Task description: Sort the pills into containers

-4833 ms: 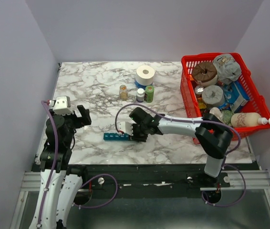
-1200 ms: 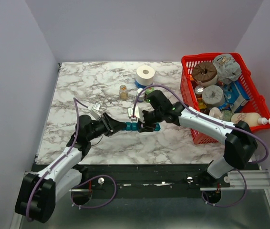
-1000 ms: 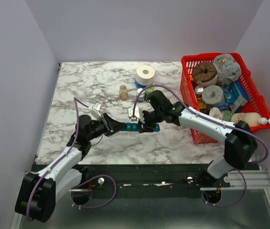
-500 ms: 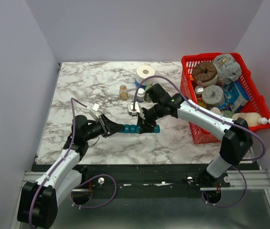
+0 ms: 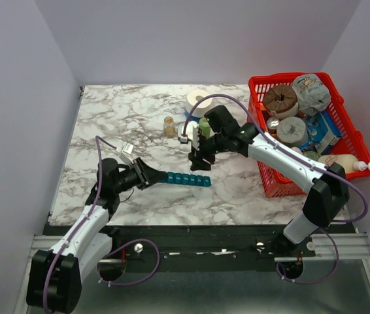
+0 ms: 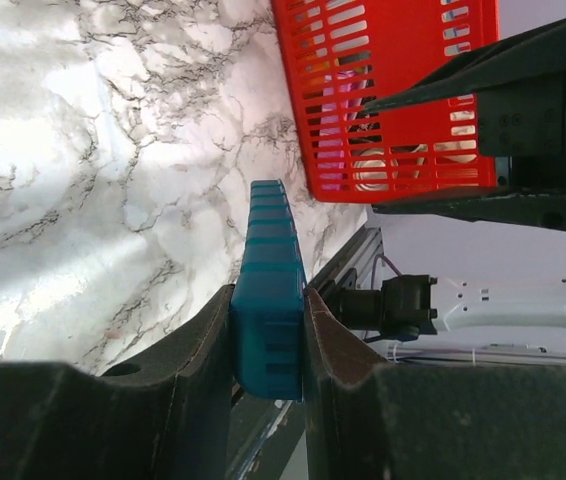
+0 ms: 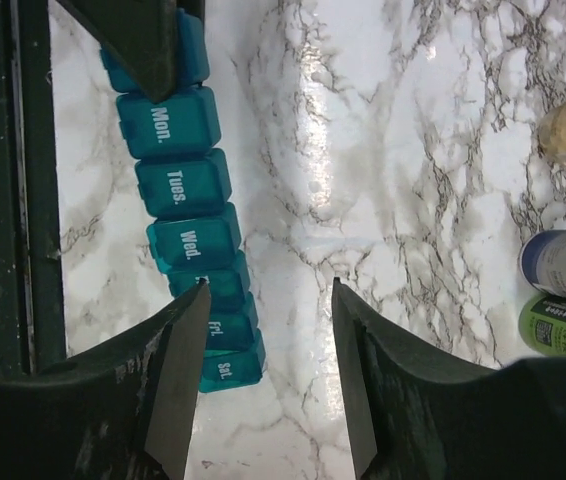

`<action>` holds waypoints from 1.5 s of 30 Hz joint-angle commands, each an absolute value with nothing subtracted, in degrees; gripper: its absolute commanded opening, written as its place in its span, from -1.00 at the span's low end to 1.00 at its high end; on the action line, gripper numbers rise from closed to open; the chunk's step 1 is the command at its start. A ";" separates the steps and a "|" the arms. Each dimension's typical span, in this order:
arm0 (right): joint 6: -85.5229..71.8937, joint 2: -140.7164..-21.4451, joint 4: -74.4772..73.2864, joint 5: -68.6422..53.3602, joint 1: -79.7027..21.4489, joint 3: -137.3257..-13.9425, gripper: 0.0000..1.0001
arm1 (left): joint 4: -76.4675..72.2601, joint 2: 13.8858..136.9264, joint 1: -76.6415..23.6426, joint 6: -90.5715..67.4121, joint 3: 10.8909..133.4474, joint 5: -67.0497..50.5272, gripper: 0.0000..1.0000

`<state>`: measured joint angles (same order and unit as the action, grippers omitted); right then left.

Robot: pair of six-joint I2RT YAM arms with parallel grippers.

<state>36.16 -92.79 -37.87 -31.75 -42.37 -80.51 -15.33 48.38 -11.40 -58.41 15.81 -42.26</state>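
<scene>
Clamps left end effector (image 5: 155, 176) on one end of teal weekly pill organizer (image 5: 186, 178), unclear whether it touches marble counter (image 5: 119, 118); holds right end effector (image 5: 200, 160) jaws apart, gripping nothing, above the organizer's other half, near green bottle (image 5: 204, 126)

The white marble-patterned tabletop (image 5: 126, 124) bore a red plastic mesh basket (image 5: 264, 176) at its right edge. Toward the back stood a white paper roll (image 5: 195, 99), a small amber bottle (image 5: 168, 125), a white blue-labelled bottle (image 7: 561, 264) and a green bottle (image 5: 204, 126). Whether the long teal plastic pill organizer (image 5: 186, 179) touched the top was unclear.
</scene>
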 commanded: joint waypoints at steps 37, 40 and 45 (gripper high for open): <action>37.09 -91.23 -22.41 -9.75 -53.79 -70.93 0.44 | -24.79 49.66 -7.56 -68.12 10.28 -44.47 -1.00; 36.83 -91.41 -22.41 -8.79 -53.70 -71.72 0.43 | -24.70 49.83 -7.38 -67.85 10.20 -44.91 -1.00; 36.21 -92.02 -22.32 -7.21 -53.70 -72.51 0.41 | -24.26 49.92 -7.21 -67.15 10.11 -45.35 -1.00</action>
